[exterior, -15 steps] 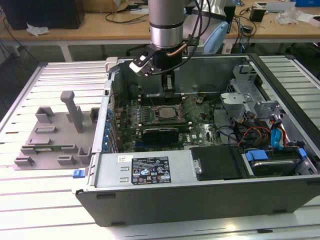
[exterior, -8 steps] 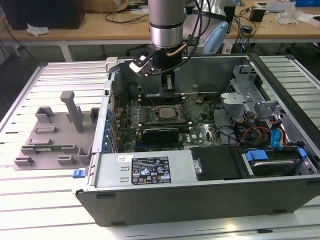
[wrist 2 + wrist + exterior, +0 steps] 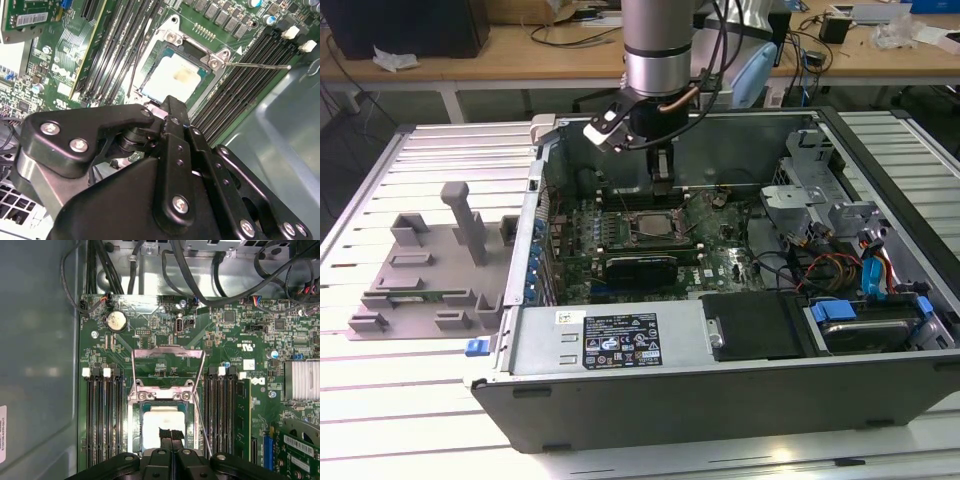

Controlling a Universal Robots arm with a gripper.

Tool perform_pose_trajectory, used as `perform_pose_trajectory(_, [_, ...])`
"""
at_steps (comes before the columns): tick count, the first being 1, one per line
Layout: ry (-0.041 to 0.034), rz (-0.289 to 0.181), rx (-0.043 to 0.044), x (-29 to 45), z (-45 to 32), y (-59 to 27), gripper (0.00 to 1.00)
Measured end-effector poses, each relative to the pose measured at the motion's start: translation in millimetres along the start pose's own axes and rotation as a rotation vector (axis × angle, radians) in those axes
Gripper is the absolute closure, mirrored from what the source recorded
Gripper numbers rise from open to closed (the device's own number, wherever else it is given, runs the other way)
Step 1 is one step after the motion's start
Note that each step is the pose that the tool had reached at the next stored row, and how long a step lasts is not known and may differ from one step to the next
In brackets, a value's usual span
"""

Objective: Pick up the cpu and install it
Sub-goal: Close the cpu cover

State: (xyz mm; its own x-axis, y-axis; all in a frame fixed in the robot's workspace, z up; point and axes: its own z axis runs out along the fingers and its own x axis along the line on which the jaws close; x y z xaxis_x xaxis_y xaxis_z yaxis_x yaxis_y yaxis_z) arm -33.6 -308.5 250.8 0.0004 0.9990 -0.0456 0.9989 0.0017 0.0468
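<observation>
At the exterior view's left, a grey fixture plate [image 3: 420, 290] with upright blocks lies on the slatted table [image 3: 380, 420]. Just beside it, toward centre frame, the open computer case [image 3: 620, 400] lies on its side, motherboard [image 3: 720, 265] facing up.

Upper centre: the arm [image 3: 660, 50] comes straight down into the case, wrist vertical. The gripper [image 3: 662, 185] points down over the socket [image 3: 655, 228] and sits low inside the case walls.

In both wrist views the cpu [image 3: 162, 422] [image 3: 175, 80] lies flat and square inside the socket frame, pale top up. The load plate [image 3: 167, 354] is swung up and open; the thin lever [image 3: 255, 65] stands clear to one side. Memory slots [image 3: 102, 415] flank the socket on both sides.

Gripper fingers [image 3: 165, 440] are closed together, nothing between them. The tips hang directly over the cpu's near edge; cannot tell whether they touch it.

At the exterior view's right: a drive cage [image 3: 810, 190], red and blue cables [image 3: 875, 265], and a blue-tabbed drive [image 3: 865, 320].
</observation>
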Motion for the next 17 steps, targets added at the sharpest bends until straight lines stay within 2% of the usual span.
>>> perform_pose_trajectory(3, [-0.0001, 0.0, 0.0, 0.0, 0.2, 3.5, 0.89])
perform_pose_trajectory(6, [-0.0001, 0.0, 0.0, 0.0, 0.5, 11.0, 0.89])
perform_pose_trajectory(9, [-0.0002, 0.0, 0.0001, 0.0, 0.0, 13.8, 0.89])
perform_pose_trajectory(15, [0.0008, 0.0, 0.0, -0.6, -11.8, 14.4, 0.89])
perform_pose_trajectory(17, [0.0009, 0.0, 0.0, -1.0, -21.2, 14.8, 0.89])
